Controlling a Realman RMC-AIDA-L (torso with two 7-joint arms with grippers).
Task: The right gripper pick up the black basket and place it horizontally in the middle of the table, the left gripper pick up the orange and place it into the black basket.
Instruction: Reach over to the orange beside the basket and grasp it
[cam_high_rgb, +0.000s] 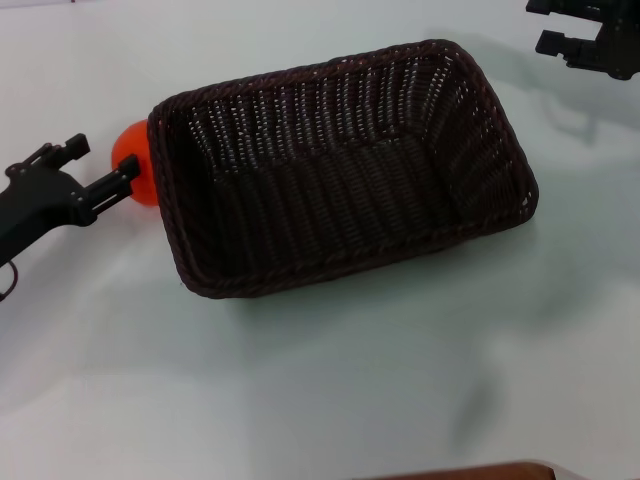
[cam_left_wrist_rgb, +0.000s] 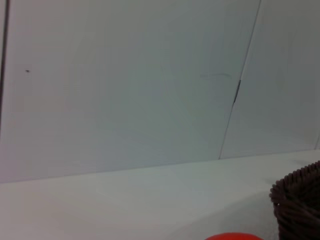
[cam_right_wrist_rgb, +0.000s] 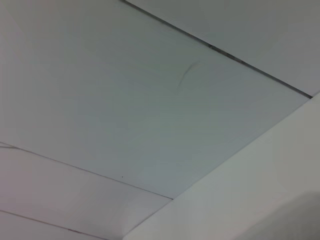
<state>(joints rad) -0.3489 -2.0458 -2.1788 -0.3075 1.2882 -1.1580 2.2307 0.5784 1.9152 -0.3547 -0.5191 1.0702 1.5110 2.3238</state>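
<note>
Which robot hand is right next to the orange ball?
The left gripper, at the table's left side, fingers just beside the orange. The right gripper is far off, beyond the black basket.

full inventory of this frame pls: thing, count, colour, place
black basket: 1, dark brown-black wicker, middle of the table, empty.
orange: 1, orange-red, on the table against the basket's left end, outside it.
table: 1, glossy white.
brown edge: 1, bottom border of the head view, cannot identify.
left pincer: 1, black, at the orange, fingers open, not yet around it.
right pincer: 1, black, far right corner, clear of the basket.
</note>
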